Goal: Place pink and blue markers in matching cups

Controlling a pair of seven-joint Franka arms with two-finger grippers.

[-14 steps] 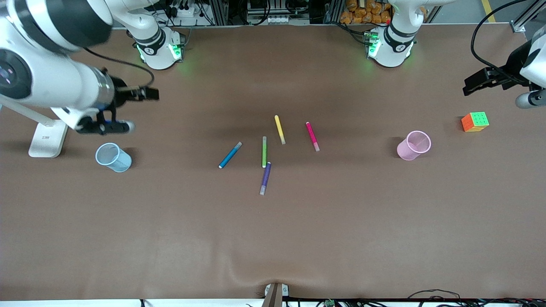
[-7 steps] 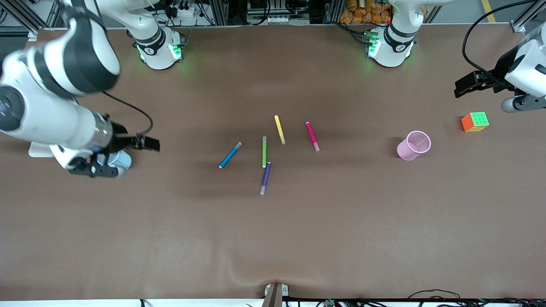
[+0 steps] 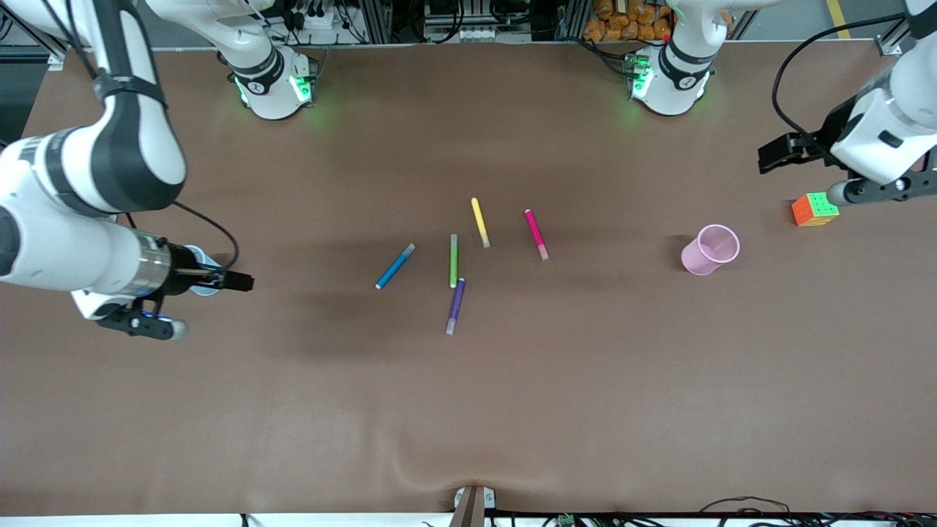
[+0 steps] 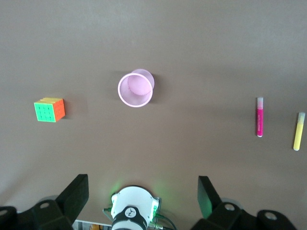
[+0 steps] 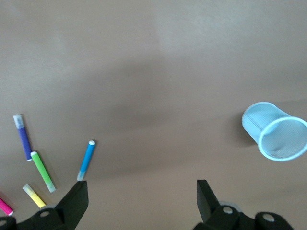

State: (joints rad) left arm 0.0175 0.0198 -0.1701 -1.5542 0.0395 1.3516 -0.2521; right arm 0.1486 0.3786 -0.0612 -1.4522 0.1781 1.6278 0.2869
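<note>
While both end effectors gape empty, right end effector hovers near blue cup; markers lie apart.

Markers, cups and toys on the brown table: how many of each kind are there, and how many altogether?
Markers: 5 (blue marker, green marker, purple marker, yellow marker, pink marker)
Cups: 2 (pale blue plastic cup, pale pink plastic cup)
Puzzle cubes: 1 (multicoloured puzzle cube)
Total: 8
</note>
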